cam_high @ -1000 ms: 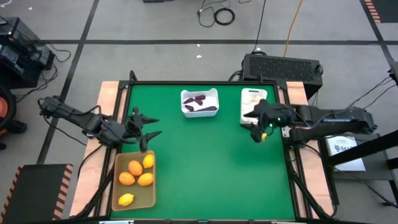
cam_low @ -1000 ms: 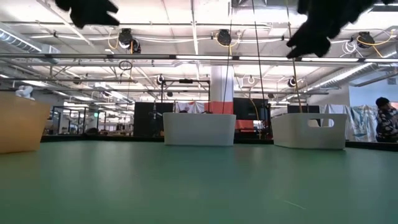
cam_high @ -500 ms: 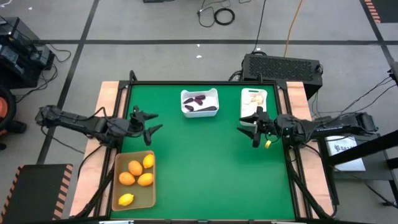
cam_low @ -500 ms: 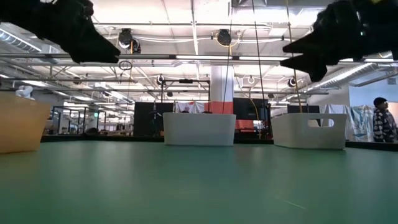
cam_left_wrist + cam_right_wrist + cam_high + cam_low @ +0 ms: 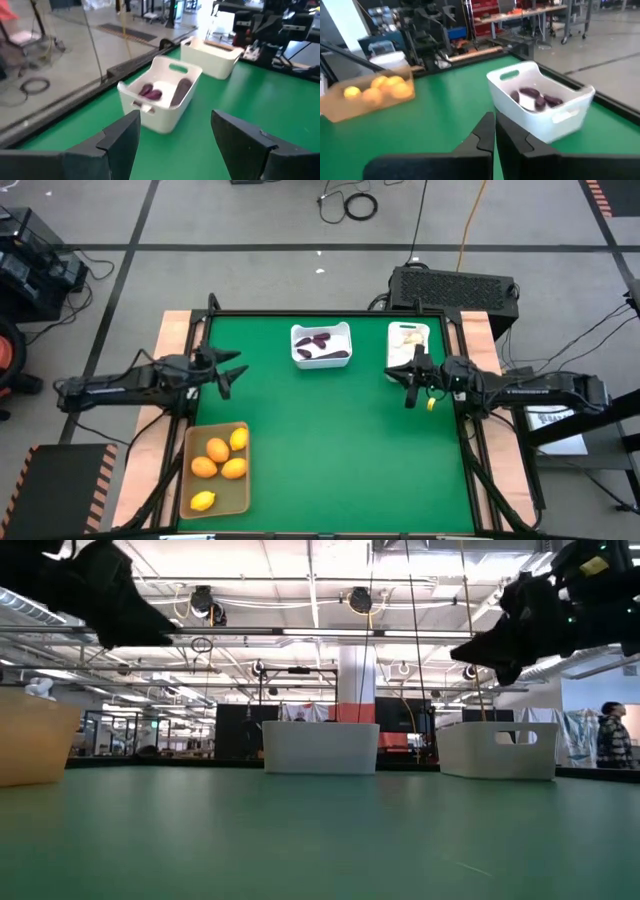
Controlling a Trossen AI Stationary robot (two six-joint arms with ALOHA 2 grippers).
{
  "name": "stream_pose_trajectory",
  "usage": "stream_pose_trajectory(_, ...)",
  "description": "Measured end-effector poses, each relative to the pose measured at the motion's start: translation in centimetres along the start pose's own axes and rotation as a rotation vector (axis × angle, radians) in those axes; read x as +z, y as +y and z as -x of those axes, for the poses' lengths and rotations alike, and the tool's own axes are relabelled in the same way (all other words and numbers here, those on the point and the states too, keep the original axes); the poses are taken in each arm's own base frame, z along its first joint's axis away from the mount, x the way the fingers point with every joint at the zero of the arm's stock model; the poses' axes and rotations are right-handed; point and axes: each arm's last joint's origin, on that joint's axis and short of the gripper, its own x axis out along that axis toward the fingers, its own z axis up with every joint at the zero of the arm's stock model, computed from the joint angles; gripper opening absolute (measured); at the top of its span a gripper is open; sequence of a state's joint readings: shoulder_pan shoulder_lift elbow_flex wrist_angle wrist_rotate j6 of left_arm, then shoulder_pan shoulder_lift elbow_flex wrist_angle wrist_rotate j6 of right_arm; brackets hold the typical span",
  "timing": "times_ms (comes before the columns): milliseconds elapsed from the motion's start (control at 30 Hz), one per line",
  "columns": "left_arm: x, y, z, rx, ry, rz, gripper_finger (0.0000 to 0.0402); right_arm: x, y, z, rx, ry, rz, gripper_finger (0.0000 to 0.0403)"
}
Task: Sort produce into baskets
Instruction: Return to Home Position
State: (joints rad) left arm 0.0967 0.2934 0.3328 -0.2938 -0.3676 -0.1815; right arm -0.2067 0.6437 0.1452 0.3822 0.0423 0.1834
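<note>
- Green counter (image 5: 330,440) is carrying no loose produce: orange fruits (image 5: 218,450) sitting in tan tray (image 5: 243,502), eggplants (image 5: 322,340) in square bin (image 5: 296,352), garlic (image 5: 408,337) in narrow bin (image 5: 392,348).
- Sorting is looking finished; I'm holding my left claw (image 5: 228,370) open and my right claw (image 5: 406,380) closed, both empty.

A grey concrete floor (image 5: 250,270) crossed by dark seams surrounds the green-topped table (image 5: 340,440), which has pale wooden side rails. Behind the table sits 1 black ventilated case (image 5: 455,285). A coiled black cable (image 5: 358,207) and an orange cord (image 5: 472,220) lie beyond it. In the low view, strip lights (image 5: 300,633) hang under a white ceiling, and 1 white column (image 5: 357,675) carries an orange band.
</note>
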Motion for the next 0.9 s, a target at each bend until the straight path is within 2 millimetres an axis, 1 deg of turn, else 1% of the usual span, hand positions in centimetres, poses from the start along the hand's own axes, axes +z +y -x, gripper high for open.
stream_pose_trajectory(167, -0.5, 0.6, 1.2, 0.009, 0.009, 0.072, 0.0251, 0.0, -0.8, 0.8, -0.043, 0.022, 0.007, 0.0002)
stream_pose_trajectory(333, -0.3, 0.9, 2.1, -0.005, -0.052, 0.116, 0.0251, 0.2, -0.8, 1.8, -0.045, 0.010, -0.004, 0.0001)
stream_pose_trajectory(400, -0.4, 1.0, 2.2, -0.009, -0.074, 0.124, 0.0251, -0.1, -0.8, 2.0, -0.040, -0.009, -0.016, 0.0001)
stream_pose_trajectory(633, -2.3, 1.0, 1.4, -0.008, -0.071, 0.125, 0.0251, -1.5, -1.2, 2.5, -0.085, -0.055, -0.030, 0.0000)
stream_pose_trajectory(767, -3.1, 1.0, 1.0, -0.007, -0.046, 0.118, 0.0251, -2.5, -1.4, 2.6, -0.085, -0.046, -0.053, 0.0000)
stream_pose_trajectory(900, -3.7, 1.0, 0.7, -0.011, -0.029, 0.119, 0.0251, -3.2, -1.5, 2.7, -0.093, 0.010, -0.070, 0.0000)
